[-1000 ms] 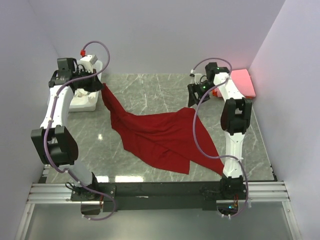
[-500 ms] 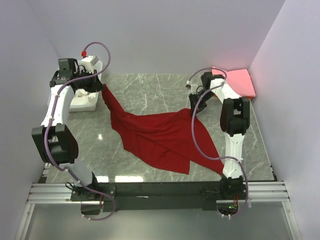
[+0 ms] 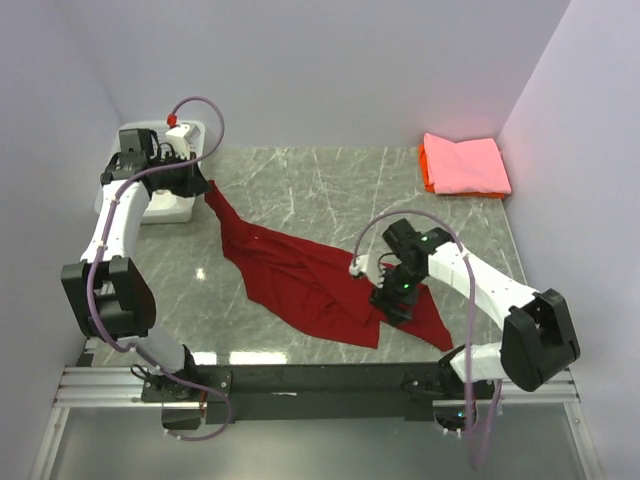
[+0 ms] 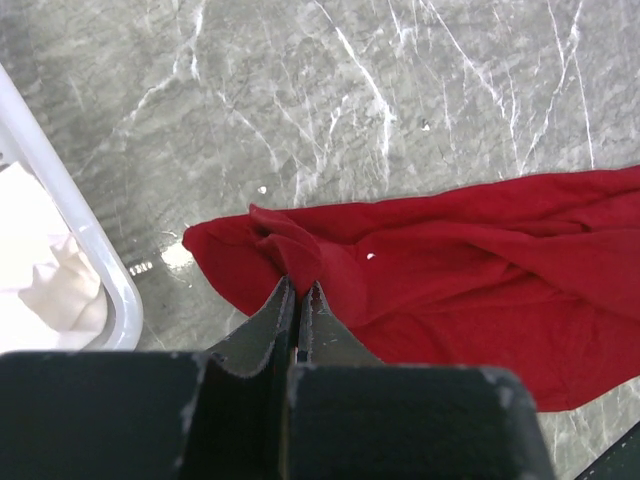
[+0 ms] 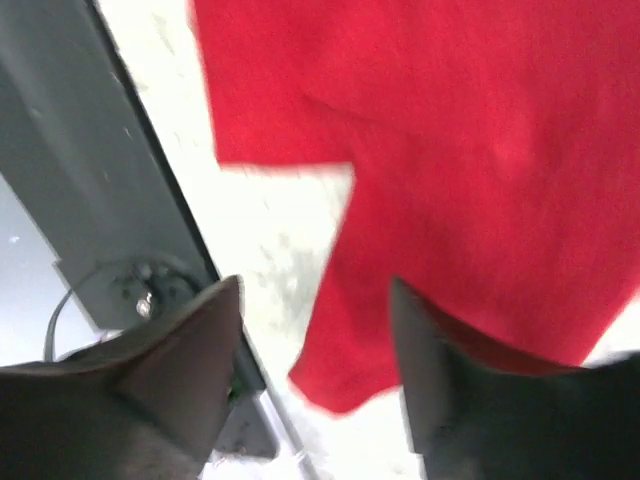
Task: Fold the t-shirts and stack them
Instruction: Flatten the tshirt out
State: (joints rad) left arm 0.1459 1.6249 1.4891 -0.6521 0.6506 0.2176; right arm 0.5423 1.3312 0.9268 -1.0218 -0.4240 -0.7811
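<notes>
A deep red t-shirt (image 3: 300,280) lies crumpled across the middle of the marble table. My left gripper (image 3: 200,183) is shut on its far left corner, next to the basket. In the left wrist view the gripper (image 4: 300,290) pinches a fold of the red shirt (image 4: 450,270). My right gripper (image 3: 391,304) hovers over the shirt's near right part. In the right wrist view that gripper (image 5: 315,305) is open and empty, with a corner of the red shirt (image 5: 340,385) between its fingers. A folded pink t-shirt (image 3: 465,165) lies on an orange one (image 3: 425,172) at the far right.
A white lattice basket (image 3: 160,208) stands at the far left; its rim (image 4: 95,265) and the white cloth in it (image 4: 50,290) show in the left wrist view. The table's near edge and metal rail (image 5: 110,200) lie just beside my right gripper.
My right gripper let go of the red shirt's far right corner and swung from the back right to the near front. That corner dropped onto the table. My left gripper barely moved.
</notes>
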